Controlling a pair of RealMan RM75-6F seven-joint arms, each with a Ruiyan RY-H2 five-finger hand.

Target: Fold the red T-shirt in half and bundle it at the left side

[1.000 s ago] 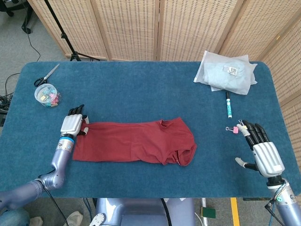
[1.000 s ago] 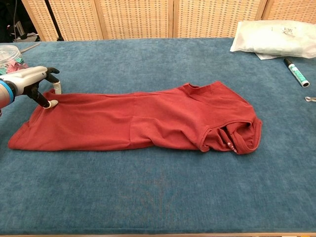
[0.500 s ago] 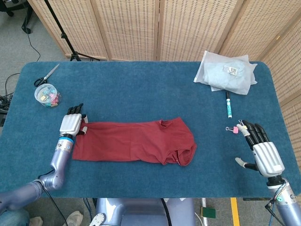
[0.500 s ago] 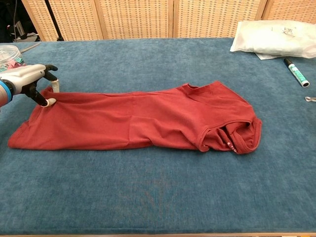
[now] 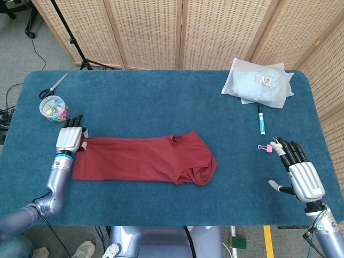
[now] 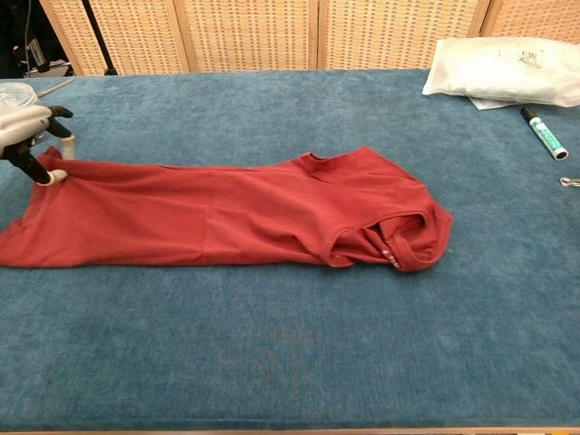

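A: Woven screens [image 5: 177,32] stand behind a blue surface [image 5: 161,97]. What is the left robot hand [image 5: 69,138] doing?

B: It sits at the left end of the red T-shirt [image 5: 142,159], fingertips [image 6: 54,176] pinching the far-left corner of the cloth. The right robot hand [image 5: 300,174] rests far off at the right near corner, fingers apart, holding nothing.

A: And the shirt itself?

B: Left of centre on the surface, flattened into a long band. Its long axis runs left to right; the hem is at the left by the hand, the collar and bunched sleeve point right.

A: How should the step go?

B: I'd judge it a drag toward the left. Keep the pinch low and firm, pull along the long axis so the band doesn't skew, and watch that the jar of clips [image 5: 54,109] just beyond the hand isn't knocked.

A: Anything else around?

B: Scissors [image 5: 52,86] far left, a white bag [image 5: 260,83], a marker [image 5: 261,120] and a binder clip [image 5: 266,147] on the right, all well apart from the shirt.
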